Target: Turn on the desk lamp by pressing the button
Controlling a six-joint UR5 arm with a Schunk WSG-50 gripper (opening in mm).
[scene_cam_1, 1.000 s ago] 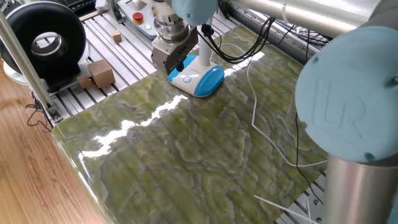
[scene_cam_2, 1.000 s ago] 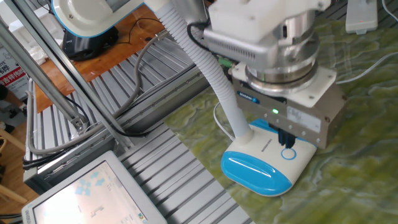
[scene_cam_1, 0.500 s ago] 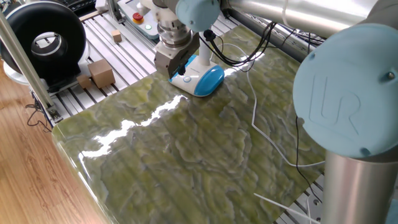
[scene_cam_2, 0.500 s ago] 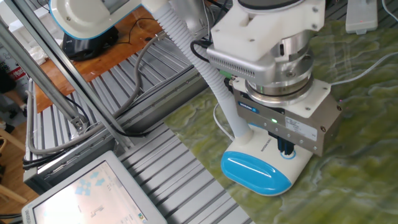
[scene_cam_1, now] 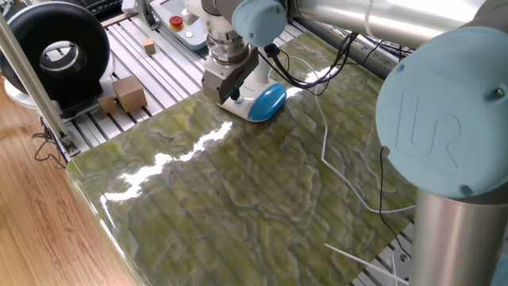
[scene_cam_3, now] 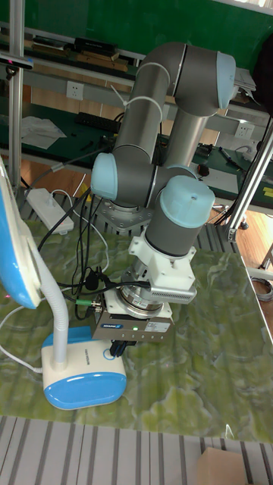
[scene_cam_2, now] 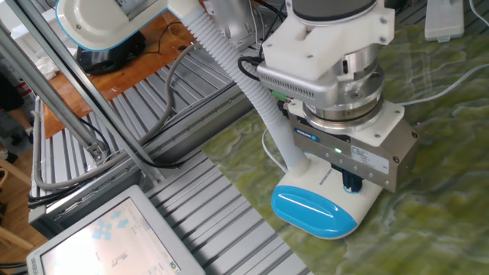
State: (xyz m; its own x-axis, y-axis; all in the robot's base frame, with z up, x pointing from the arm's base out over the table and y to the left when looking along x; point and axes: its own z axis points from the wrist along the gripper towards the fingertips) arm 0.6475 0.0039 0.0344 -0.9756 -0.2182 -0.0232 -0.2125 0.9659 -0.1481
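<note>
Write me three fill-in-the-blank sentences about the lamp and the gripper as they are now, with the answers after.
1. The desk lamp has a base coloured ____.
2. The gripper is lowered onto the lamp's ____.
3. The lamp stands on a tabletop patterned in ____.
Missing words: blue; base; green

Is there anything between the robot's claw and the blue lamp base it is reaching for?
Nothing shows between them. In the other fixed view the gripper comes straight down onto the white top of the desk lamp, hiding the button.
</note>
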